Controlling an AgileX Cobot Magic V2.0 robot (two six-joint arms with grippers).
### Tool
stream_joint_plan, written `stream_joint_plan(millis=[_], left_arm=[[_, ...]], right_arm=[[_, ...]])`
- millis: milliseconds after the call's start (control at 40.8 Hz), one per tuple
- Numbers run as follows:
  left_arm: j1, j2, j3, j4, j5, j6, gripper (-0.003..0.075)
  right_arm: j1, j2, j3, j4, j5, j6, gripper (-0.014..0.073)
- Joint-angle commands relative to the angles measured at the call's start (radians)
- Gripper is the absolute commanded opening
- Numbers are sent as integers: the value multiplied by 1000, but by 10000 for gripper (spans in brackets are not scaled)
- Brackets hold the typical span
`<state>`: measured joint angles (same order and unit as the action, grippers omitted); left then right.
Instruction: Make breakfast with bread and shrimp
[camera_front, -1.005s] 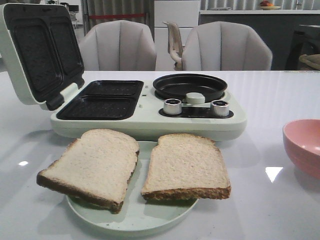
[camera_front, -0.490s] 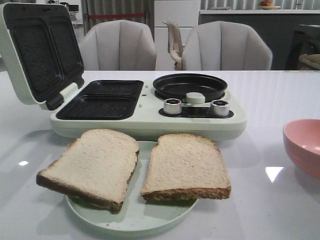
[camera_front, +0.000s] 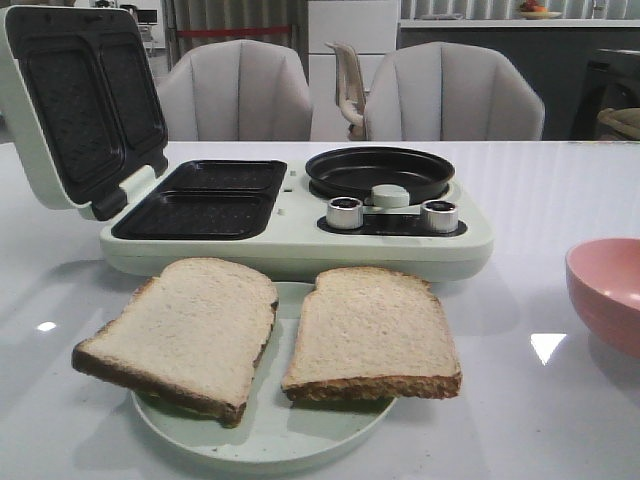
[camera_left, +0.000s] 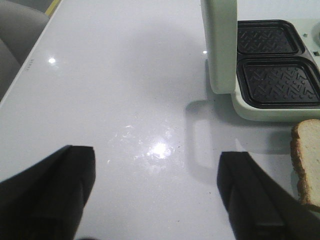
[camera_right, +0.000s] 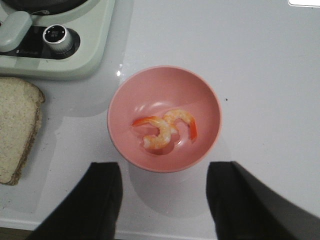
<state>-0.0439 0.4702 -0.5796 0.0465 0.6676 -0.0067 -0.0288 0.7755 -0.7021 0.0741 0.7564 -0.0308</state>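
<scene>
Two slices of bread lie side by side on a pale green plate (camera_front: 270, 440) at the table's front: a left slice (camera_front: 180, 332) and a right slice (camera_front: 372, 332). The shrimp (camera_right: 165, 129), two curled orange-white pieces, sit in a pink bowl (camera_right: 164, 85), whose rim (camera_front: 605, 290) shows at the right in the front view. My left gripper (camera_left: 156, 165) is open above bare table, left of the breakfast maker, with one bread edge (camera_left: 307, 160) off to its side. My right gripper (camera_right: 164, 175) is open just short of the bowl. Neither gripper shows in the front view.
A pale green breakfast maker (camera_front: 300, 245) stands behind the plate, its lid (camera_front: 80, 100) raised. It has two black sandwich plates (camera_front: 205, 198), a round black pan (camera_front: 380, 172) and two metal knobs (camera_front: 345, 212). Chairs stand beyond the far table edge.
</scene>
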Motion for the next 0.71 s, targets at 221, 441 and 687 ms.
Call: stream_joint_plan(millis=[221, 441, 687], left_arm=[[-153, 128, -29, -62, -79, 206, 582], [-455, 243, -16, 67, -105, 321, 581], [-760, 430, 63, 527, -153, 37, 581]], right_arm=[[1, 1, -33, -1, -68, -2, 505], [1, 1, -33, -1, -68, -2, 505], [1, 1, -33, -1, -68, -2, 505]])
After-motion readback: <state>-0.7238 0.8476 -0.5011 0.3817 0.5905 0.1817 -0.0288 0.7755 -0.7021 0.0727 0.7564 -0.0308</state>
